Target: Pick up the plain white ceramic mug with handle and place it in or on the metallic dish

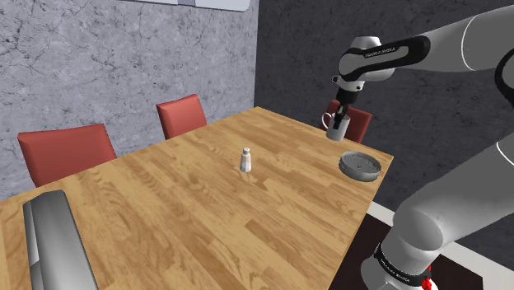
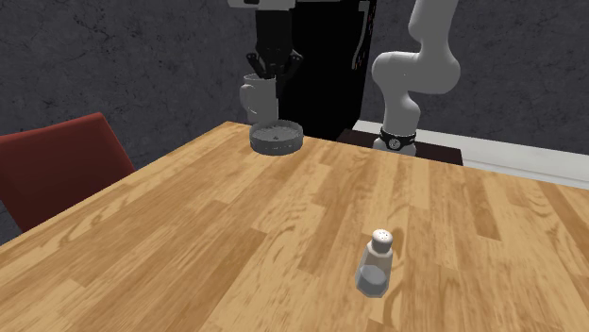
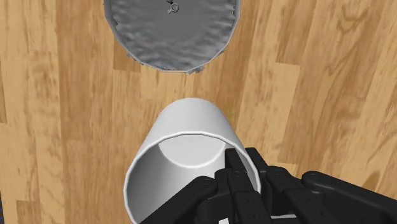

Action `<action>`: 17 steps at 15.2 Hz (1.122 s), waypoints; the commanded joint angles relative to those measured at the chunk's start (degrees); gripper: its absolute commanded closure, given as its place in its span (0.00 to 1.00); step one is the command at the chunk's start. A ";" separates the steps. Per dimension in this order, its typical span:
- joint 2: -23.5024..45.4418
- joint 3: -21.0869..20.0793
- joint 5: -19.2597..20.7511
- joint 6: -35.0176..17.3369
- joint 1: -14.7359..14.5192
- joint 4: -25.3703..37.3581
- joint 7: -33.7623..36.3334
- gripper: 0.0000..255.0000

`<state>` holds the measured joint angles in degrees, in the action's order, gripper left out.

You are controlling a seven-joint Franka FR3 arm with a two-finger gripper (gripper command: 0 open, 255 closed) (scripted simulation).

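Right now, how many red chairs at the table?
3. In the shoulder view: left chair and middle chair along the table's grey-wall edge; third chair at the far end, partly behind the mug. Others may be out of frame.

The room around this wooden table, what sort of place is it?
Most likely a household dining room: a long wooden table, red chairs drawn up along one side, and a small shaker standing on it.
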<state>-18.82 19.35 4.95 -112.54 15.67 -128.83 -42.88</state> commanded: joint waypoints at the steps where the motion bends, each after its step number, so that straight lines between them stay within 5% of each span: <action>1: -3.19 1.09 1.39 0.81 1.34 -2.23 -1.67 1.00; 8: -10.87 5.62 5.89 3.51 6.13 -6.53 -8.28 1.00; 17: -9.21 7.01 6.42 -3.81 6.30 -12.21 -8.51 1.00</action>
<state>-28.26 26.10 11.28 -115.45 21.91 -140.41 -51.25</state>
